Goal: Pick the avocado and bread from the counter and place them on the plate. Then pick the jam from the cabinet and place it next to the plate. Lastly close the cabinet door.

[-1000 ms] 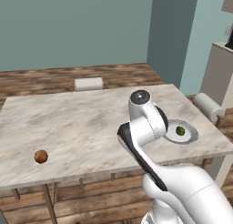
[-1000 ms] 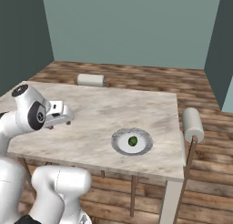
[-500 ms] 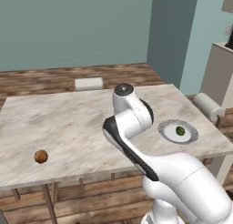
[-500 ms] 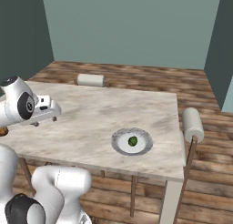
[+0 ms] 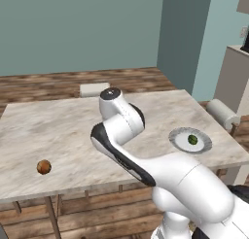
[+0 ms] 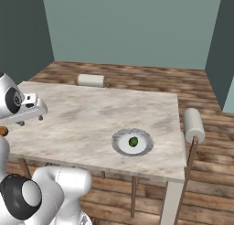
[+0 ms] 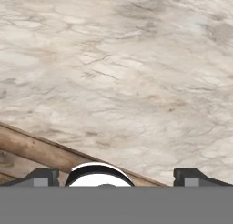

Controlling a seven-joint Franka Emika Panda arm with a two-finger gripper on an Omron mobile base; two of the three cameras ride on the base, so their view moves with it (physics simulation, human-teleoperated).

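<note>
The robot's two-finger hand [image 6: 29,119] is hanging released above the near left part of the broad pale beige-grey marble bench [image 6: 96,114], its dark fingertips [image 7: 43,176] standing wide apart with nothing between them. In the hand view the tips are framing a white-and-black part of the robot, and the bench's near edge and a strip of brown wooden plank floor [image 7: 27,148] are crossing the lower left corner. In the right base view the hand is pointing down at the slab from the end of the white arm, over the bench's left end.

The small round orange-brown ball of bread [image 5: 44,167] is lying on the bench near its front edge, well to the left of the arm in the left base view; in the right base view it is peeking out at the picture's left edge [image 6: 2,131], just below the hand and partly hidden by the arm.

Well apart from the hand, toward the bench's right end, the round shallow white plate with a raised rim [image 5: 179,139] is sitting flat on the marble. The small dark green glossy oval avocado [image 5: 193,139] is resting on the plate, roughly at its middle.

A chair with a pale cylindrical backrest [image 6: 193,124] is standing just off the bench's right end.
</note>
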